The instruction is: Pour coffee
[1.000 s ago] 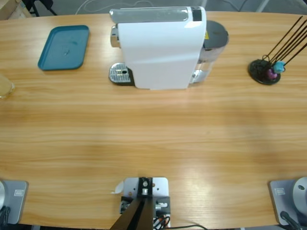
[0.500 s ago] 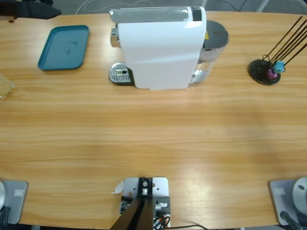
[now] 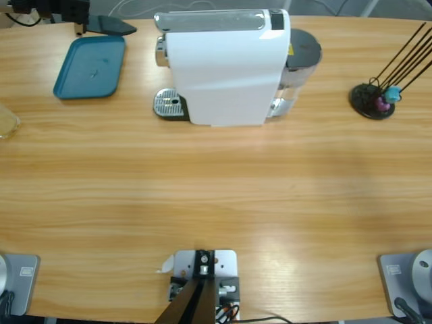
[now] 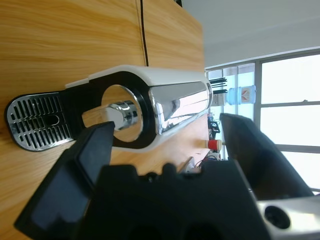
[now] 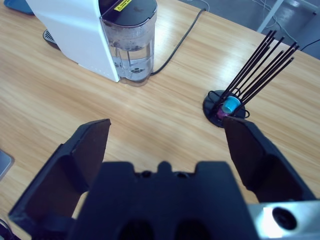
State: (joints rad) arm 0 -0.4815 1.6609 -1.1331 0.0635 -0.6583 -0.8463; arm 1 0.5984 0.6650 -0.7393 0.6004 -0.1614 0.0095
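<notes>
Long wooden worktop [image 3: 216, 202] carries a big white coffee machine [image 3: 226, 67] at its far edge, a teal plastic tray [image 3: 90, 66] toward the far left corner. A small clear tumbler [image 3: 7, 121] with pale coffee sits at the left edge. Left tool [image 3: 101, 25], released and empty, hovers by the far left corner; right tool [image 5: 165, 145] is likewise spread. Approach the tumbler low, grip mid-wall, keep it level.
</notes>
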